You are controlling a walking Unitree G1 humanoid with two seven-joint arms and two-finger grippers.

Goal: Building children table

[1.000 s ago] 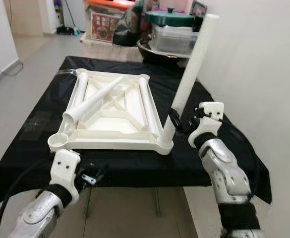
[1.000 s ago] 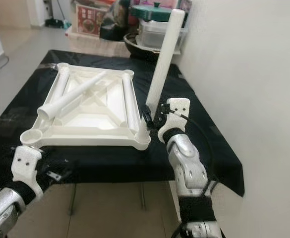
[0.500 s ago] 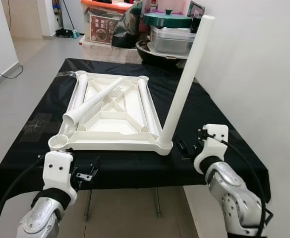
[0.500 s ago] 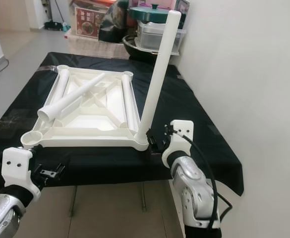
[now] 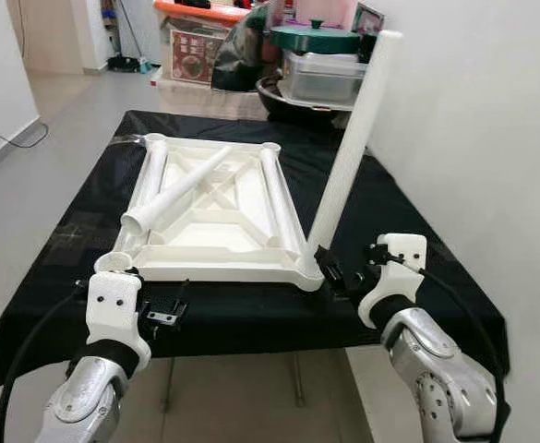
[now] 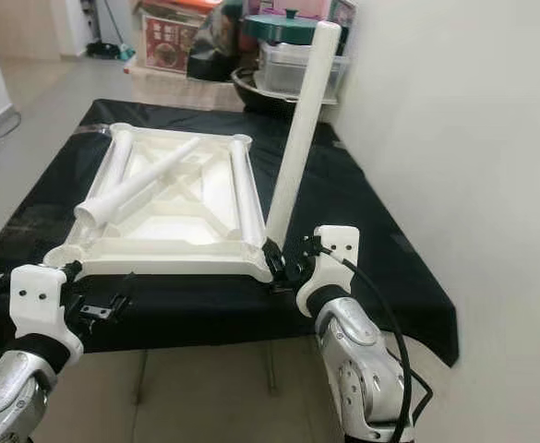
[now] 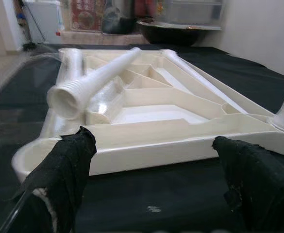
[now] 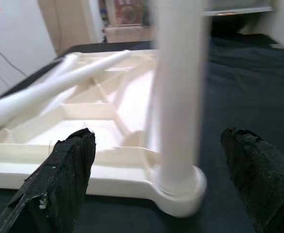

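The white tabletop [image 5: 216, 214] lies upside down on the black-draped table [image 5: 408, 231], presumably so its corner sockets face up for the legs; three loose legs [image 5: 191, 187] rest across its ribs. One leg [image 5: 353, 143] stands in the near right socket, slightly tilted. The right gripper [image 5: 336, 274], fingers spread, sits beside its base holding nothing; the left gripper [image 5: 163, 309], also spread, faces the near edge

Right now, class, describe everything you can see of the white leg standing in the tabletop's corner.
The standing leg is a long, smooth white tube, plastic by its look. Its foot sits in the round corner socket of the upturned white tabletop, nearest the right gripper. It leans slightly toward the wall. The right gripper's open fingers flank its base without touching it.
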